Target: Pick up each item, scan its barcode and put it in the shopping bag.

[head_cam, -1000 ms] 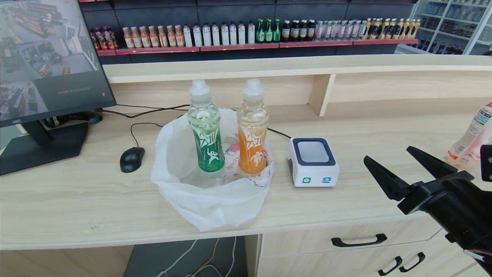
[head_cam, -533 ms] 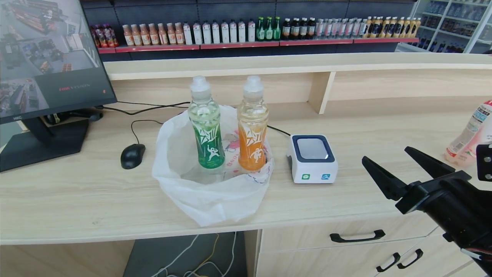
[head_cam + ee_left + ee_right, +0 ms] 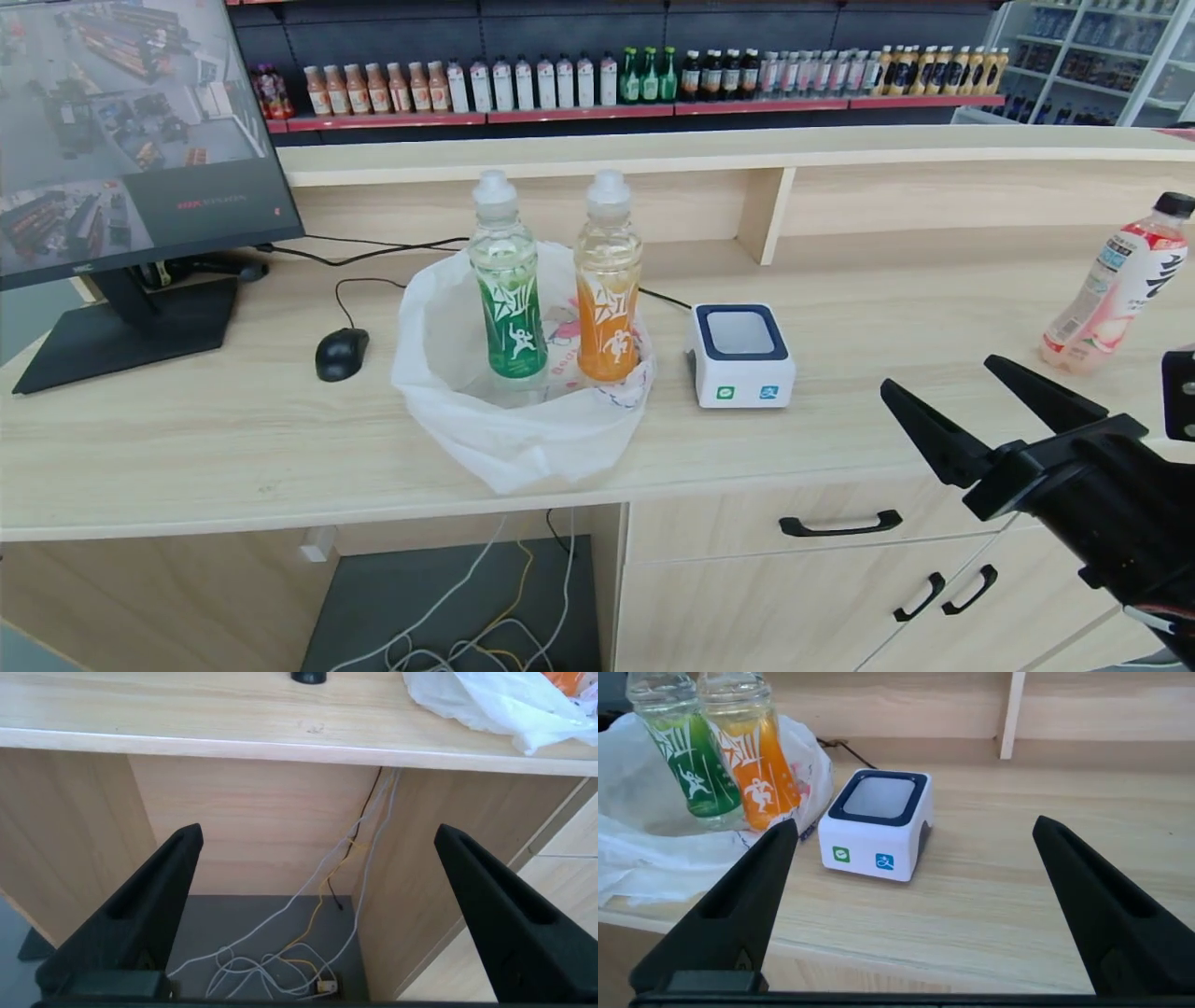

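Taking the pink bottle [image 3: 1111, 285] well calls for the right tool [image 3: 941, 373], its jaws apart, to straddle the body squarely before closing.

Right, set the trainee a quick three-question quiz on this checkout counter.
1. True or false: the green-labelled clear plastic bottle stands in the white plastic shopping bag.
2. Which item stands outside the bag? A) orange-labelled plastic bottle B) pink-labelled plastic bottle C) the green-labelled one
3. Fill in: the right tool is ____.
Key: 1 true; 2 B; 3 open.
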### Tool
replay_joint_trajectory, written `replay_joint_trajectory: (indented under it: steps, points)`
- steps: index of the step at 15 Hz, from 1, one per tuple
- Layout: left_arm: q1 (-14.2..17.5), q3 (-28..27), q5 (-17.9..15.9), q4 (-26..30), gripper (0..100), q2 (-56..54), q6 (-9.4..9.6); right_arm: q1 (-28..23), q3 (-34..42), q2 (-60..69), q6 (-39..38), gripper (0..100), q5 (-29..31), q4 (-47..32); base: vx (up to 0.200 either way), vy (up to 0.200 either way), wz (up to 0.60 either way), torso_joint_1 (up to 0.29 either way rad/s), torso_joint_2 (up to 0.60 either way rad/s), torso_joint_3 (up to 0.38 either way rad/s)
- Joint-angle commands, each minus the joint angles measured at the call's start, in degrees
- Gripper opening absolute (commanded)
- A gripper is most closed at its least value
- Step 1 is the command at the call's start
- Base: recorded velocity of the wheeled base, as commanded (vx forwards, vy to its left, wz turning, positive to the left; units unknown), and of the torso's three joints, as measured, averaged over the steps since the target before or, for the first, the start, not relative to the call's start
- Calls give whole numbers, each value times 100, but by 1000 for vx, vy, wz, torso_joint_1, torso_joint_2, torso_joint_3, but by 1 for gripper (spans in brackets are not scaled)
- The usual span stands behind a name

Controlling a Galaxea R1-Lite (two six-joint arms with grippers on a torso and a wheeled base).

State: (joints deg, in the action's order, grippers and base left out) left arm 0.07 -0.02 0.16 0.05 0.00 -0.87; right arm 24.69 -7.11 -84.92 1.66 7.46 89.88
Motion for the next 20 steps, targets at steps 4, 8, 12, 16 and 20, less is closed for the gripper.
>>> replay_joint_trajectory:
  steps: [4, 8, 12, 16, 20]
  points:
    - [1, 2, 2, 4, 100, 0, -10, 1, 8, 2, 1, 100, 1, 12, 0, -200, 0, 8, 4, 1]
    - [1, 2, 2, 4, 100, 0, -10, 10, -45, 2, 1, 100, 1, 12, 0, -200, 0, 2, 1, -1]
    - [1, 2, -7, 4, 100, 0, -10, 63, -45, -7, 10, 100, 1, 12, 0, -200, 0, 1, 2, 0]
    - [1, 2, 2, 4, 100, 0, -10, 142, -45, 11, 19, 100, 1, 12, 0, -200, 0, 1, 4, 4]
    - [1, 2, 2, 4, 100, 0, -19, 142, -36, 11, 19, 100, 1, 12, 0, -200, 0, 4, 7, 1]
